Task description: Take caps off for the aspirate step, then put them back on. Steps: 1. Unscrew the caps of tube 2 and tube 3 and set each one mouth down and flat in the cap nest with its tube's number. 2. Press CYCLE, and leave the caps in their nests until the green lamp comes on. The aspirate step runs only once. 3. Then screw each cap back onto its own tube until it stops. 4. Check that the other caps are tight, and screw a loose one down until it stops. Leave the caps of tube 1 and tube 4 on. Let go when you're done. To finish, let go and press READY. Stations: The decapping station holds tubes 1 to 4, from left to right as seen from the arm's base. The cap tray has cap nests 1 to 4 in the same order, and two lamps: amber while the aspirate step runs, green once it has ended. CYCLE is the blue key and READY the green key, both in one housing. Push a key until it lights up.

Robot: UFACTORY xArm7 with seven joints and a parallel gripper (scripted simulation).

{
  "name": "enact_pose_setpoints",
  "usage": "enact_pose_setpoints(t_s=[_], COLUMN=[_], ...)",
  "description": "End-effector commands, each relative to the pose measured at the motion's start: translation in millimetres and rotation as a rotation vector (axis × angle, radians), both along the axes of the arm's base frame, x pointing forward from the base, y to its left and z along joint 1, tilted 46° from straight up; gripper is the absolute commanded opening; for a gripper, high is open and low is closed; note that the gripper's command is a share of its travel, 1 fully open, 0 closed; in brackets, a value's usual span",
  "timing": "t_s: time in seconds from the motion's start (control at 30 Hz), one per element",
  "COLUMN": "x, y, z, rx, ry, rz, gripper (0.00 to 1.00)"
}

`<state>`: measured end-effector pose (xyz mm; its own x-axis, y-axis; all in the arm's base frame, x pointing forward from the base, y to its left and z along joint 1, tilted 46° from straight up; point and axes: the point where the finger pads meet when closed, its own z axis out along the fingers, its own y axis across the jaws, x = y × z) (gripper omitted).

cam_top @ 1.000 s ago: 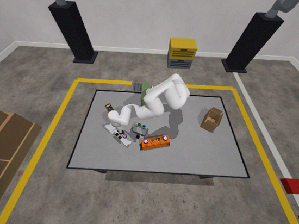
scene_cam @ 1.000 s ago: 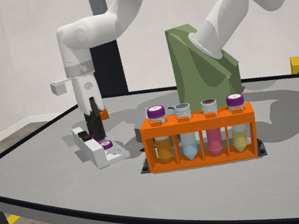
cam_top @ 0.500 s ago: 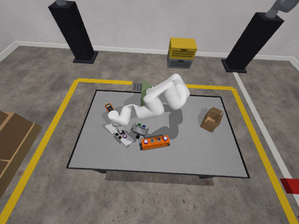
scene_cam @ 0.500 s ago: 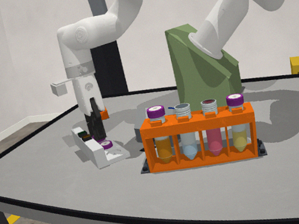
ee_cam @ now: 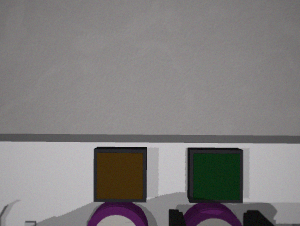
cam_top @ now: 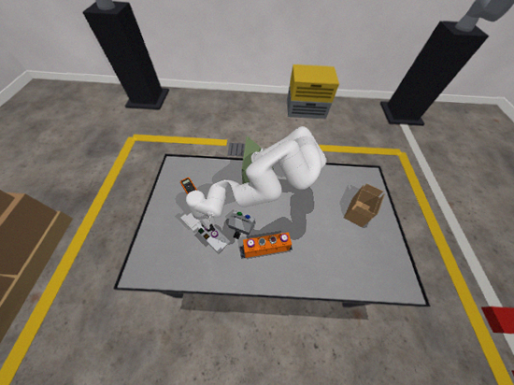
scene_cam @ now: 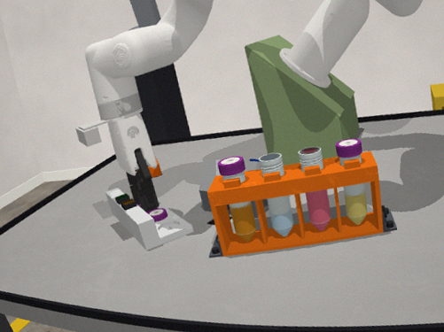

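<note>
Down at the cap tray (scene_cam: 141,224), the hand (scene_cam: 148,201) stands upright with its fingers low over the nests, clamped on a purple cap (ee_cam: 212,214) that the wrist view shows between the dark fingertips, directly below the green lamp (ee_cam: 215,175). Just left of it in that view, below the amber lamp (ee_cam: 120,174), a second purple cap (ee_cam: 116,215) sits in the neighbouring nest. Both lamps look dark. Judging by that layout, the seated cap is in nest 2 and the gripped one belongs to tube 3, at or just above its nest and not yet released.

Right of the hand on the tabletop (scene_cam: 106,286), the orange decapping station (scene_cam: 291,185) holds four tubes: the yellow-orange one (scene_cam: 242,220) capped, the pale blue one (scene_cam: 279,216) and the pink one (scene_cam: 319,210) open, the pale yellow one (scene_cam: 356,202) capped.

So the unscrewing looks finished and the second cap's placement nearly so. Left to do: letting go, CYCLE, waiting for green, recapping, checking the outer caps, READY.

No writing is legible anywhere; cap numbers are cut off in the wrist view.
</note>
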<state>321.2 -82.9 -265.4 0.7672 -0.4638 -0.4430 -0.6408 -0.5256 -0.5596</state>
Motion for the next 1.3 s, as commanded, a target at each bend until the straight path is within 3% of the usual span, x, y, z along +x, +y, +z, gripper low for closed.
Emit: enact_pose_setpoints(t_s=[0.0,0.13,0.17,0.63,1.1,1.27], x=[0.9,0.9,0.9,1.0,-1.1,-1.6], y=[-2.1,-2.0,-2.0,-2.1,-51.9,-62.6], z=[-0.8,-0.8,-0.8,-0.8,48.4,58.9], rx=[-0.005,-0.005,-0.005,-0.005,-0.005,-0.005], ry=[-0.002,-0.002,-0.002,-0.002,-0.002,-0.002], rz=[-0.002,-0.002,-0.002,-0.002,-0.002,-0.002], gripper=[0.0,0.0,0.46,0.46,0.46,0.46])
